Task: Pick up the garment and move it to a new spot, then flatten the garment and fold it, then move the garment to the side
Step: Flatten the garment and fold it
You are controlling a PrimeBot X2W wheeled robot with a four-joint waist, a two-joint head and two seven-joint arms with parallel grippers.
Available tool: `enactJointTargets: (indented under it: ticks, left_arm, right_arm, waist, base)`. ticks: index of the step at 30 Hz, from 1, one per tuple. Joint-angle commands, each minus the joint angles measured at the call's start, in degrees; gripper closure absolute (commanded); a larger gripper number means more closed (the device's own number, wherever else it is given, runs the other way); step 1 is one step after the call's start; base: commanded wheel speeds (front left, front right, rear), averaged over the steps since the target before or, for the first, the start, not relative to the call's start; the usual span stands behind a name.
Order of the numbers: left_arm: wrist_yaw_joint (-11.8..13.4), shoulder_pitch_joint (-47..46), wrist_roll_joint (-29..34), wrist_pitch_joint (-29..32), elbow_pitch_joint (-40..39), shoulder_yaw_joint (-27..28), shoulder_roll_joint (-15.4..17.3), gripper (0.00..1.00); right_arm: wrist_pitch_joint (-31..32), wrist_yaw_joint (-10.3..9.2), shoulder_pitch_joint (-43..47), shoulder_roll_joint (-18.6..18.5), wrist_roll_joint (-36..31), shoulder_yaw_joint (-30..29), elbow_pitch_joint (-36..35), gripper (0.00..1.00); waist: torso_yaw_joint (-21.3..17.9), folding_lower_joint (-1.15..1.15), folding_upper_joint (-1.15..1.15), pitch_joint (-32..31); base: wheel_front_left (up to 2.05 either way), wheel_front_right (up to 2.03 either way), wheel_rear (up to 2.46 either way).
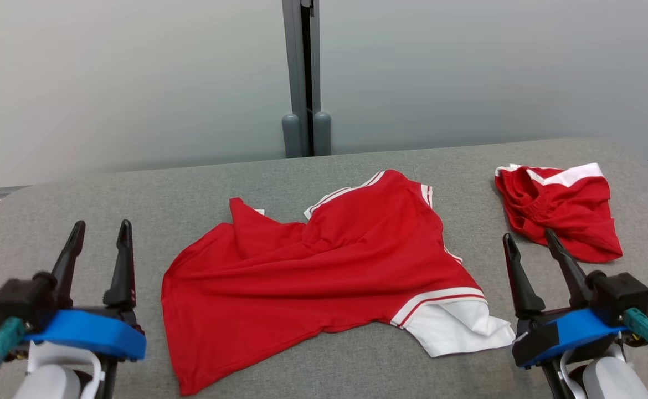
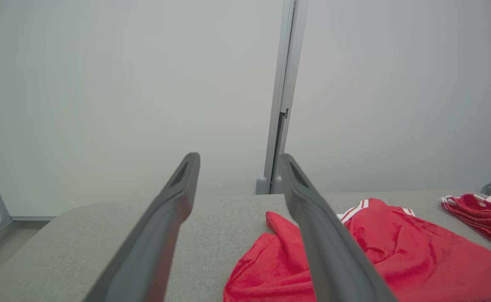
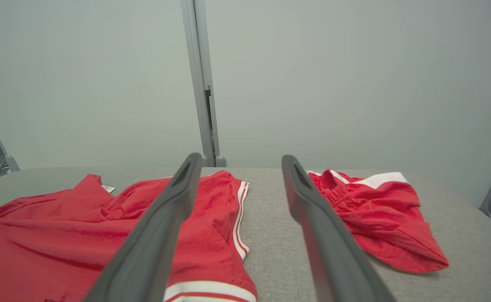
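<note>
Left tool (image 1: pixel 103 224) and right tool (image 1: pixel 528 234) flank the garment (image 1: pixel 324 266).

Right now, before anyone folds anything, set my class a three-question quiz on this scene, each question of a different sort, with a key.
1. True or false: the left claw is holding the shirt.
2. Where do the shorts lie on the table? A) to the right of the shirt, apart from it; B) under the shirt; C) in the left claw.
3. Fill the gap: the right claw stands ___, with nothing in it.

Key: 1 false; 2 A; 3 open.
</note>
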Motion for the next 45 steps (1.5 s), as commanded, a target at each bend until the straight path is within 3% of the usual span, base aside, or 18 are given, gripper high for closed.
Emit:
enactJointTargets:
  ticks: [1,5,11,21,40,45]
  left_arm:
    - [1.3,2.0,1.7,-2.0,-2.1,-0.2,-0.5,0.0]
    - [4.1,6.3,5.1,-4.2,-5.6,0.1,-2.1,0.0]
    - [5.0,11.2,7.2,-4.6,-8.5,2.0,-5.2,0.0]
    - [2.5,12.9,9.9,-4.7,-8.6,4.8,-7.7,0.0]
    - [0.6,12.7,12.0,-4.7,-6.2,6.7,-9.8,0.0]
    - [0.0,13.3,9.2,-0.5,-2.4,6.2,-10.3,0.0]
  right_arm:
    - [-0.7,0.01,1.2,-0.5,0.4,0.2,-0.2,0.0]
    - [-1.4,0.01,3.8,-0.6,0.5,0.1,-0.2,0.0]
    - [-2.0,0.01,7.0,-0.2,-0.1,-0.6,0.8,0.0]
    - [-2.2,0.01,5.4,-0.5,-0.1,-0.5,1.3,0.0]
    - [-1.4,0.01,4.7,-0.3,-0.9,-0.7,0.9,0.0]
    - [5.1,0.02,4.2,0.4,-0.4,-1.5,4.2,0.0]
  waist:
    - [0.3,0.01,0.0,-0.3]
    - [0.7,0.01,0.0,-0.8]
    - [0.2,0.01,0.0,-0.9]
    - [-0.7,0.01,0.0,-1.2]
    - [-0.8,0.01,0.0,-1.1]
    - [-0.9,0.01,0.0,-1.0]
  base:
    - [0.0,0.0,0.0]
    - [0.0,0.0,0.0]
    - [0.0,0.0,0.0]
    - [0.0,0.0,0.0]
    - [0.0,0.0,0.0]
    - [0.0,0.0,0.0]
